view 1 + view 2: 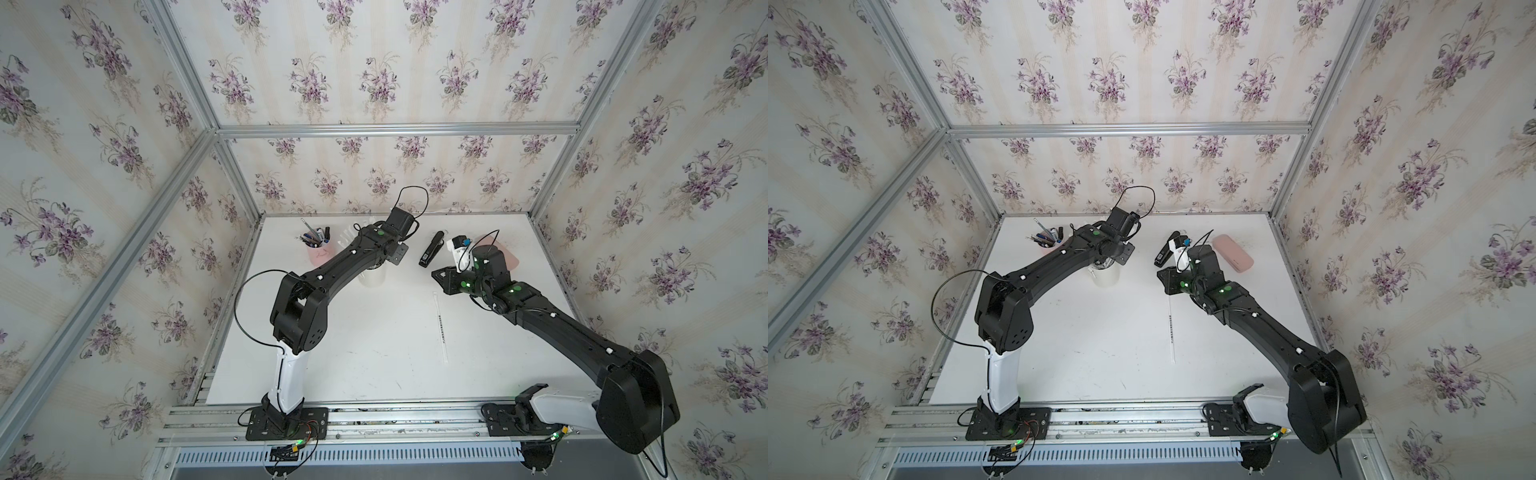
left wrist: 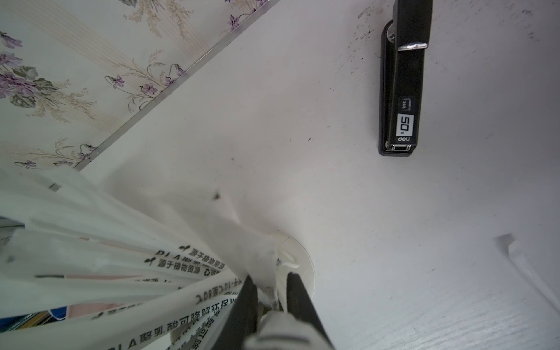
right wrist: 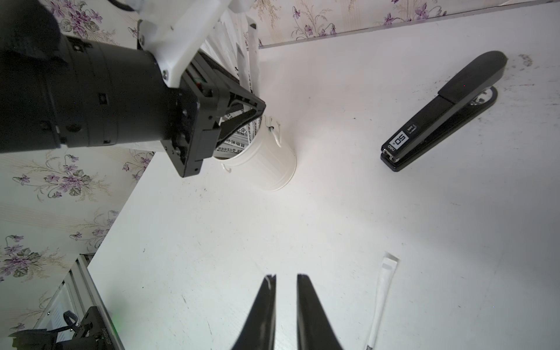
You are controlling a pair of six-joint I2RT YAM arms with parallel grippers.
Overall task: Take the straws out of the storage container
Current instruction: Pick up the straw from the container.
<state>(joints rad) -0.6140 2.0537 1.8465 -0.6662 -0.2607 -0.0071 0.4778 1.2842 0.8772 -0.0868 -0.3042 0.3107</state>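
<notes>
- A pink pen cup (image 1: 322,254) full of pens (image 1: 313,237) stands toward the upper left of the counter (image 1: 365,365) in both top views.
- Just right of it and slightly lower in the frame, the white storage container (image 1: 372,279) stands upright. It is partly under the wrist of the left arm (image 1: 332,270).
- The straws (image 2: 181,263) stand inside the storage container and fan out over its rim toward the pen cup. Their white wrappers carry black print.
- The left claw (image 2: 271,298) reaches into the mouth of the storage container, close to a side lug (image 2: 288,257) on the rim. Its jaws stand close together with one straw running up between them. A sliver of gap shows on one side, so I cannot tell whether that straw is pinched.
- A black stapler (image 1: 430,249) lies right of the storage container, near the middle of the frame and apart from it.
- Below the stapler, one loose straw (image 1: 441,328) lies flat on the counter, running up and down the frame, well apart from the storage container.
- The right claw (image 3: 286,277) points down at bare counter just beside the upper end of the loose straw, without touching it. Its jaws are slightly apart with nothing between them.
- A pink case (image 1: 1233,251) lies at the upper right of the counter, beyond the right arm (image 1: 1266,324).
</notes>
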